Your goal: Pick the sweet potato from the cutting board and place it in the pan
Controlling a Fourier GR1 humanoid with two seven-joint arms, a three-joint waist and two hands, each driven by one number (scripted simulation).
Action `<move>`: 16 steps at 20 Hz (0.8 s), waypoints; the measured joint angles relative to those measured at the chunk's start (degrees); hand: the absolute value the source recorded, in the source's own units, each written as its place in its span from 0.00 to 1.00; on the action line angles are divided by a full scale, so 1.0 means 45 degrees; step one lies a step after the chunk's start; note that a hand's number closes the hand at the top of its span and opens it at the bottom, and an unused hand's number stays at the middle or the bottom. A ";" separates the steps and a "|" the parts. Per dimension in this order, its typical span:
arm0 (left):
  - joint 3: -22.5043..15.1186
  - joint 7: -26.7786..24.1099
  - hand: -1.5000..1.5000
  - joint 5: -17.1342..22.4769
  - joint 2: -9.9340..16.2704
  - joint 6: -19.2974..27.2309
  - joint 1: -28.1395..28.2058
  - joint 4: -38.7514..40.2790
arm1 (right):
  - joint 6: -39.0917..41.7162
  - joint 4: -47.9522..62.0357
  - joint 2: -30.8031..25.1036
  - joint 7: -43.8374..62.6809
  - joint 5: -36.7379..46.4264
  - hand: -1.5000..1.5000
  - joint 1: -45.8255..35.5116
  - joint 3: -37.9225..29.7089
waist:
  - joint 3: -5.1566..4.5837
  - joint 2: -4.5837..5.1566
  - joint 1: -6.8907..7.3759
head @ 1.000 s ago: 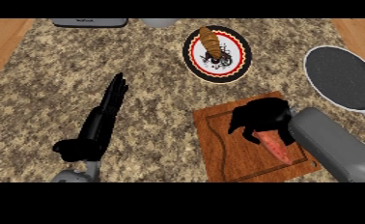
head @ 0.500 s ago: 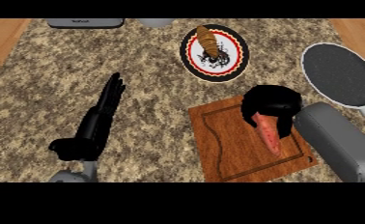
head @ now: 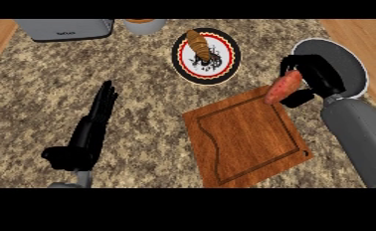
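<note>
My right hand [head: 314,75] is curled round the orange sweet potato [head: 283,87] and holds it in the air over the far right corner of the wooden cutting board [head: 246,138]. The potato hangs slanted, its lower tip toward the board. Just behind the hand lies the dark pan [head: 345,65] with a pale rim at the counter's right edge, partly hidden by the hand. My left hand [head: 92,128] rests open on the counter at the left, fingers straight and pointing away.
A round plate [head: 206,56] with a black rim and a brown bread roll on it sits behind the board. A grey appliance [head: 64,28] and a cup [head: 144,25] stand along the far edge.
My right hand closed on the sweet potato, lifted it off the board and carried it up and right toward the pan. The left hand stayed put.
</note>
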 measured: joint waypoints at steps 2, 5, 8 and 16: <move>0.0026 -0.0033 0.50 0.0004 -0.0007 0.0019 0.0027 -0.0062 | -0.0845 -0.0528 0.0264 0.1482 -0.0093 1.00 0.0052 -0.0550 | 0.0005 0.0009 0.0038; -0.0011 0.0062 0.50 -0.0011 -0.0052 -0.0014 -0.0176 -0.0010 | -0.1766 -0.1658 0.0722 0.3691 -0.0018 1.00 0.0247 -0.0992 | 0.0013 0.0080 0.0167; 0.0017 0.0010 0.50 0.0082 0.0001 -0.0200 -0.0116 -0.0022 | -0.2146 -0.3186 0.0761 0.5704 -0.0004 1.00 0.0777 -0.1411 | 0.0025 0.0146 0.0335; -0.0245 0.0122 0.50 -0.0226 -0.0263 -0.0367 -0.0390 -0.0224 | -0.2950 -0.5322 0.0332 0.7494 -0.0214 1.00 0.2387 -0.3193 | 0.0061 0.0375 0.0955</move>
